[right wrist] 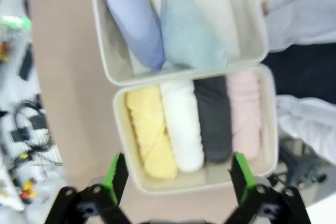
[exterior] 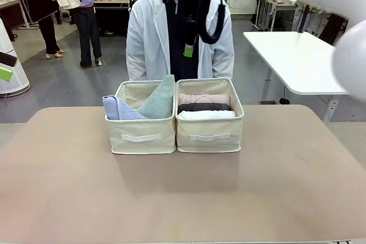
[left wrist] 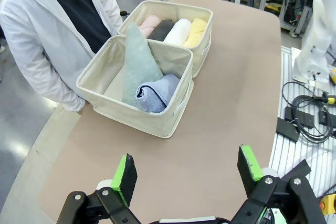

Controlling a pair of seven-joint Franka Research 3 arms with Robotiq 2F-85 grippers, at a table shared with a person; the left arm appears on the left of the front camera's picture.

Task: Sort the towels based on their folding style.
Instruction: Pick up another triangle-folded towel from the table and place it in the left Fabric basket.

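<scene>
my table (exterior: 86, 198) is a tan, rounded-corner top. two cream fabric bins sit directly on it, touching side by side: the left bin (exterior: 140, 137) and, just right of it, the right bin (exterior: 209, 135).

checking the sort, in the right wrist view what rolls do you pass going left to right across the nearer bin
pale yellow roll → white roll → charcoal roll → pink roll, all lying side by side in the same cream bin.
</scene>
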